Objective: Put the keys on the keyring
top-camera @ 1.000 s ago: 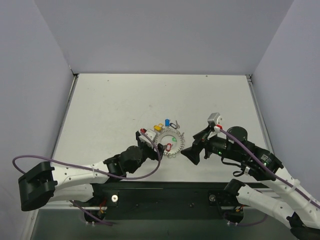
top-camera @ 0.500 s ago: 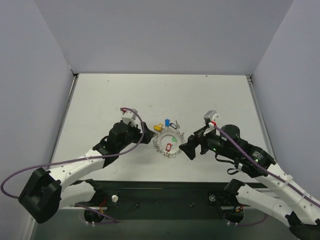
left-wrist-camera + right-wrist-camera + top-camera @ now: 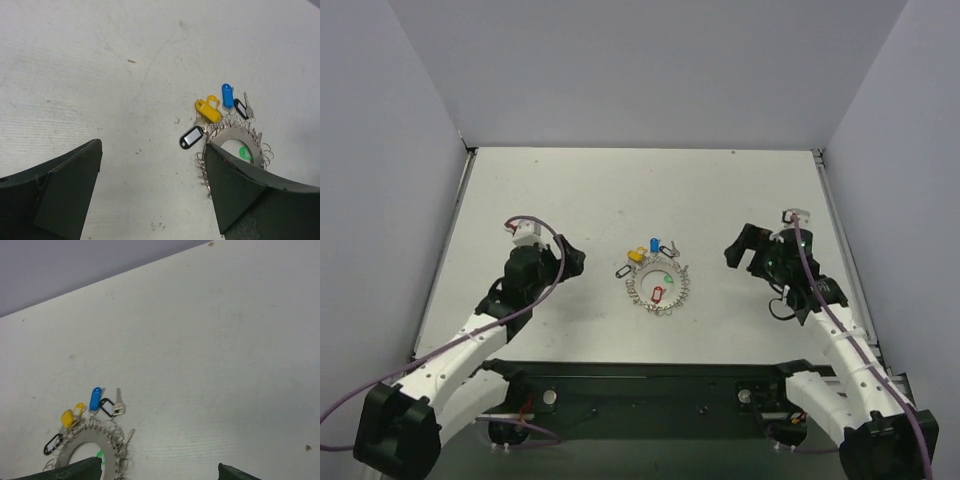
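The keyring lies flat mid-table, a silvery ring with a frilly rim of small loops. Keys sit on or by its rim: yellow, blue, two black tags, green inside, and red. My left gripper is open and empty, well left of the ring. My right gripper is open and empty, to the ring's right. The left wrist view shows the keyring partly behind my right finger. The right wrist view shows the keyring at the lower left.
Grey walls enclose the white table at the back and on both sides. A black base rail runs along the near edge. Purple cables loop off both wrists.
Both arms have drawn back from the keyring, the left one to the left and the right one to the right. The ring and keys have stayed in place.
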`<state>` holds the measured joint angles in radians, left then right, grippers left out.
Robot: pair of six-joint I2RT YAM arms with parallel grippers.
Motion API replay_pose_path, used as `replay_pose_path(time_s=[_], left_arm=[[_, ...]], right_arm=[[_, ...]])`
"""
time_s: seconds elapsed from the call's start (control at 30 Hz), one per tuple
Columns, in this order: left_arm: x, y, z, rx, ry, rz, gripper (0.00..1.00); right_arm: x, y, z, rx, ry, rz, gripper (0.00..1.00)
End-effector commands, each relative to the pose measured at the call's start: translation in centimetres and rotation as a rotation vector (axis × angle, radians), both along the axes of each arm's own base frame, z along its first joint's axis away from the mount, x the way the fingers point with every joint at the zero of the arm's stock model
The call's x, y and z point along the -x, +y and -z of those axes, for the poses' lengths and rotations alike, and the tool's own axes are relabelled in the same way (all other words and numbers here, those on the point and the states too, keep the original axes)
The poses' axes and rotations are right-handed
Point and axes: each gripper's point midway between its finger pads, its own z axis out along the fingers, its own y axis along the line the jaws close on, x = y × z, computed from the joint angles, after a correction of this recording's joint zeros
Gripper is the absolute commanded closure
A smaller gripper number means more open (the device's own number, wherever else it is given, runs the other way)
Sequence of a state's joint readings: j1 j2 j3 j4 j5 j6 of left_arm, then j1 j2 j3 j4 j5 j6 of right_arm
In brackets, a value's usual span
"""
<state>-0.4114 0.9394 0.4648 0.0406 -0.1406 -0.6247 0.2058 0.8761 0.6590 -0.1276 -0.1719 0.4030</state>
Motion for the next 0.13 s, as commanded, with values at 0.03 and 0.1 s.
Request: replay_pose_path(time_s=[0.03, 0.1], left_arm=[[-0.6, 2.1, -3.2, -0.040, -0.165, -0.073, 0.07], [-0.7, 3.2, -3.7, -0.085, -0.213, -0.105, 0.07]], right_arm=[[-1.4, -4.5, 0.5, 0.014, -0.081, 0.270, 0.00], [-1.3, -7.4, 1.2, 0.106, -0.128, 0.398, 0.00]])
